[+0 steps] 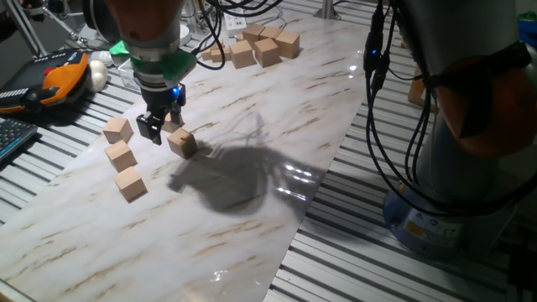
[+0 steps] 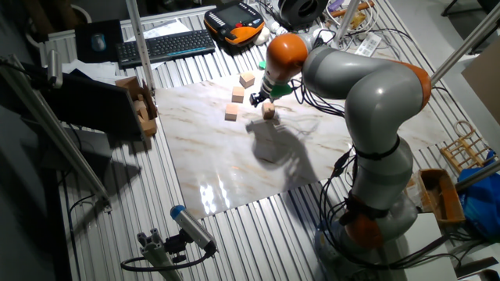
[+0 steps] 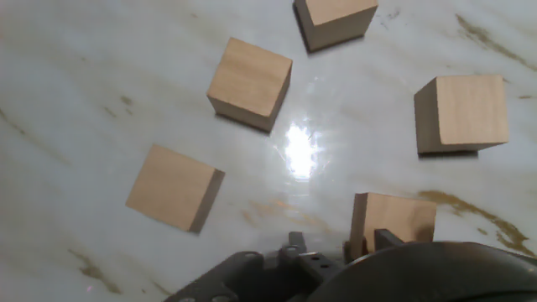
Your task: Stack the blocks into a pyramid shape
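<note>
gripper (image 1: pixel 158 126) hangs low over the marble-patterned board (image 1: pixel 252 193), black fingers pointing down with a gap between them, nothing pinched; it sits there, i judge, having set a cube down and let go. nearest the gripper, a block (image 1: pixel 182 143) lies just beside its fingertips, tilted askew, and another (image 1: pixel 172 123) peeks from behind them. three more blocks (image 1: pixel 118 129) (image 1: pixel 121 155) (image 1: pixel 131 183) sit loose in a line to the gripper's other side, apart from one another. all are plain tan wood, sharp-edged, matte with faint grain, on a glossy slab that throws glare. no pyramid shape yet: every cube near the gripper rests flat, unstacked. a separate cluster of cubes (image 1: pixel 260 46) lies far beyond the gripper.
</note>
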### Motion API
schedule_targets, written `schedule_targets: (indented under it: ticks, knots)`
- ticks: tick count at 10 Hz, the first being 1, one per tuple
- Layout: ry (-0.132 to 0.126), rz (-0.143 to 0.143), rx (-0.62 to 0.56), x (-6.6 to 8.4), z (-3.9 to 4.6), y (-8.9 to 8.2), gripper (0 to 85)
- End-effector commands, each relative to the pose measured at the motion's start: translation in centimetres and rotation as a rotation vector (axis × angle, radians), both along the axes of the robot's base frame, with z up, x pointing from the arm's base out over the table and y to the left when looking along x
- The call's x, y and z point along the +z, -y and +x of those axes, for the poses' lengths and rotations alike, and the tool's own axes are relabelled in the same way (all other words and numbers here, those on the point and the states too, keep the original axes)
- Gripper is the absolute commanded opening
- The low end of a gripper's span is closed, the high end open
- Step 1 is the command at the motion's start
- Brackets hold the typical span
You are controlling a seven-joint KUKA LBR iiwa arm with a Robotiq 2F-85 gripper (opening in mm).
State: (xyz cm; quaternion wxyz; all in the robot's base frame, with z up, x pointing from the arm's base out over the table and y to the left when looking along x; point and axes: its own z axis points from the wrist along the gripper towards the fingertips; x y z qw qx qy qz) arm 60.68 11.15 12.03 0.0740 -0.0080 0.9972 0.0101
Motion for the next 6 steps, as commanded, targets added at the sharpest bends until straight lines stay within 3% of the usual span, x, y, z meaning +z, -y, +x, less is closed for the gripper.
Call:
schedule_targets:
  ticks: [1,4,6]
  knots:
    - [-0.005,0.000,0.003,0.05,0.03,0.07,68.0]
    - [-0.006,-0.005,0.006,0.16,0.04,0.13,68.0]
    - [-0.022,-0.007,-0.003,0.43,0.00,-0.08,68.0]
